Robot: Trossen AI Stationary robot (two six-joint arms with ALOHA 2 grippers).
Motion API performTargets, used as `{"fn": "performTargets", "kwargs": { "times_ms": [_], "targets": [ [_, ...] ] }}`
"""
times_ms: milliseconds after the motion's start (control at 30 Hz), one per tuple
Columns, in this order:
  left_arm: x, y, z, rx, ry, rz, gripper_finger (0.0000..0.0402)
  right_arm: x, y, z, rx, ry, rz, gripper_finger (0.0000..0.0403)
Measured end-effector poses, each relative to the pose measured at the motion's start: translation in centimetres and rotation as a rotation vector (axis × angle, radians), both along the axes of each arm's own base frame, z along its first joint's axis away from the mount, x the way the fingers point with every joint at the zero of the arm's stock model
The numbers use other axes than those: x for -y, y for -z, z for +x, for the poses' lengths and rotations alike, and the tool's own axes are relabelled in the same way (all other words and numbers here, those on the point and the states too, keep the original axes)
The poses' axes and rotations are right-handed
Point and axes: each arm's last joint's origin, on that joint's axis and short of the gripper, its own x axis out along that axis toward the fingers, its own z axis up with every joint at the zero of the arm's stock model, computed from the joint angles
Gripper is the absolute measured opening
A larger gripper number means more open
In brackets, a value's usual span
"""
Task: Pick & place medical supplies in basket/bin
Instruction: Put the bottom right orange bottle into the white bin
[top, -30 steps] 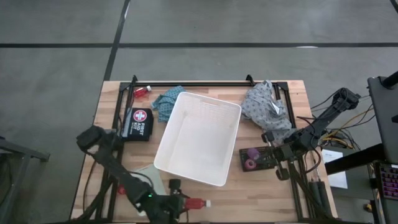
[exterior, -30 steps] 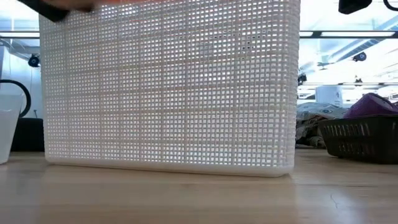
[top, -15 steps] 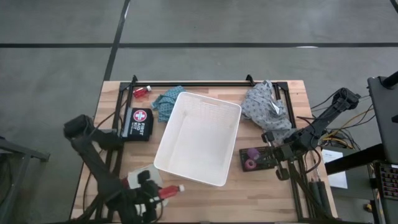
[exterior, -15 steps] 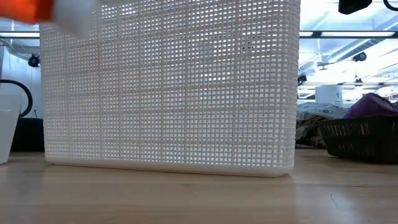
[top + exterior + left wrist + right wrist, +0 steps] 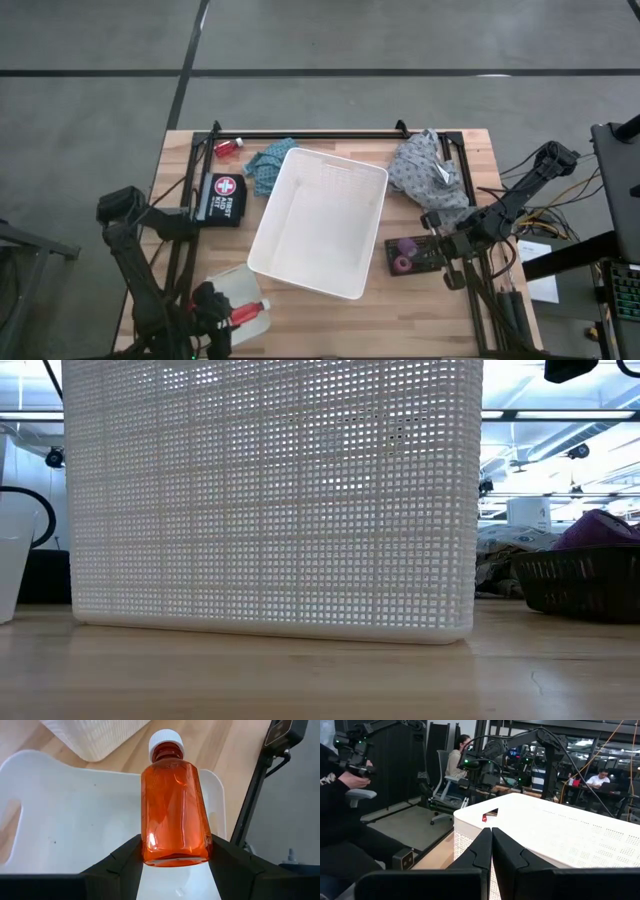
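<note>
My left gripper (image 5: 222, 311) is at the table's near left corner, shut on a small red bottle (image 5: 246, 310) with a white cap (image 5: 166, 741), over the shallow translucent-white tray (image 5: 60, 820). The large white basket (image 5: 320, 222) stands mid-table and fills the low view (image 5: 270, 500). A second red bottle (image 5: 230, 147) and the teal cloth (image 5: 268, 165) lie at the far left. The grey cloth (image 5: 428, 175) lies far right. Purple rolls (image 5: 404, 255) sit in the flat black tray. My right gripper (image 5: 437, 232) waits shut by that tray. My left gripper pinches the bottle's base end (image 5: 175, 855) between its two fingers, one on each side of the body. The fingers come from the table's left, slanting down, and lie along the bottle. The cap points away toward the table's right. The bottle hangs over the small tray's floor.
A black first-aid pouch (image 5: 222, 197) lies left of the basket. A black rail frame (image 5: 310, 135) runs along the far edge. Bare wood shows along the near edge, right of the small tray. People sit and stand in the room beyond the table (image 5: 340, 780).
My left gripper has carried the red bottle from the middle of the near edge toward the table's left, ending over the small tray. The bottle has stayed shut in the fingers, cap pointing right. It has left the low view.
</note>
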Motion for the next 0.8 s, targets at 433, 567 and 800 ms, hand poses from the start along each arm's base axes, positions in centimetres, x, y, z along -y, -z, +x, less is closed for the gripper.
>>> {"fn": "performTargets", "kwargs": {
  "times_ms": [433, 567, 800],
  "targets": [
    [0.2, 1.9, -0.9, -0.036, -0.026, -0.066, 0.0203, 0.0, 0.0, 0.0, 0.000, 0.000, 0.000, 0.0008],
    [0.1, 2.8, -1.0, -0.048, -0.039, -0.097, 0.0203, 0.0, 0.0, 0.0, 0.000, 0.000, 0.000, 0.0008],
    [-0.1, 4.1, -1.3, -0.112, -0.058, -0.139, 0.0203, 0.0, 0.0, 0.0, 0.000, 0.000, 0.000, 0.0008]
  ]
}}
